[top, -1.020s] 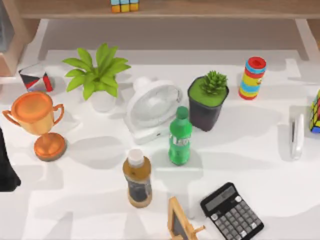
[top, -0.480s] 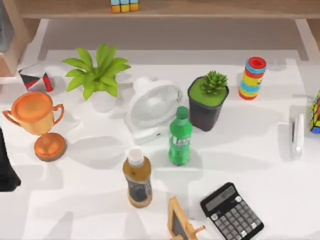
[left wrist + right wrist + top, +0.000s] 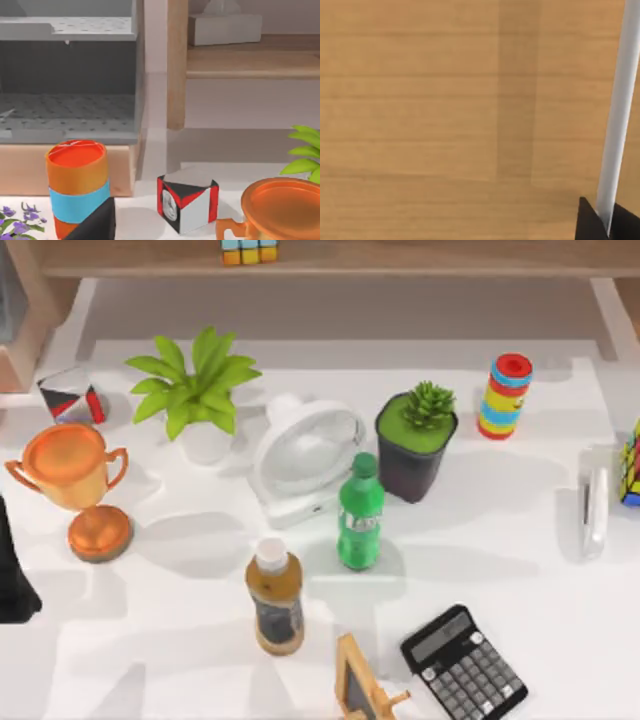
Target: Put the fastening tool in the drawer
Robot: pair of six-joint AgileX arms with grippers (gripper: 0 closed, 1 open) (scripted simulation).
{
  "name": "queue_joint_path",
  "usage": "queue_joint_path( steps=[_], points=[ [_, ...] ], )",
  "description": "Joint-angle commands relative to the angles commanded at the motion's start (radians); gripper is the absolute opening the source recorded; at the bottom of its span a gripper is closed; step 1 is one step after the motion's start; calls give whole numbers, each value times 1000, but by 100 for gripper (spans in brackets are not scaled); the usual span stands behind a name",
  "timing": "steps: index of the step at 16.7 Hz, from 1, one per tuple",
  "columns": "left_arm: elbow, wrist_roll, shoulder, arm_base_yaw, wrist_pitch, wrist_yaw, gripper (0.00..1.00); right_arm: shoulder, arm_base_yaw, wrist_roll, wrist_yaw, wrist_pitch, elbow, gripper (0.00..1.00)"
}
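The fastening tool, a slim white-grey stapler (image 3: 595, 510) with a thin dark line along it, lies flat near the table's right edge, next to a colourful cube (image 3: 632, 465). A black calculator (image 3: 464, 662) lies at the front right. A grey open shelf unit on a wooden base stands in the left wrist view behind an orange-and-blue cup (image 3: 77, 185). The drawer's wooden front, with a grey bar handle, is at my right gripper. My left arm (image 3: 12, 575) is a dark shape at the left edge. My left gripper (image 3: 95, 225) and right gripper (image 3: 607, 225) show as dark tips.
Crowding the middle are an orange trophy (image 3: 75, 475), leafy plant (image 3: 195, 390), white fan (image 3: 305, 455), potted succulent (image 3: 418, 435), green bottle (image 3: 360, 512), brown bottle (image 3: 275, 600) and small wooden board (image 3: 358, 685). A striped toy (image 3: 505, 395) stands far right. The right wrist view faces wood planks.
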Motion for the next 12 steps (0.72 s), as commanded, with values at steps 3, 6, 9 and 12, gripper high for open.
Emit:
queue_joint_path(
  steps=[3, 6, 9, 12],
  points=[
    [0, 0, 0, 0, 0, 0, 100, -26, -44, -1, -42, 49, -75, 0],
    [0, 0, 0, 0, 0, 0, 100, -61, -93, 0, -94, 108, -164, 0],
    [0, 0, 0, 0, 0, 0, 100, -72, -112, 1, -116, 131, -200, 0],
    [0, 0, 0, 0, 0, 0, 100, -72, -112, 1, -116, 131, -200, 0]
  ],
)
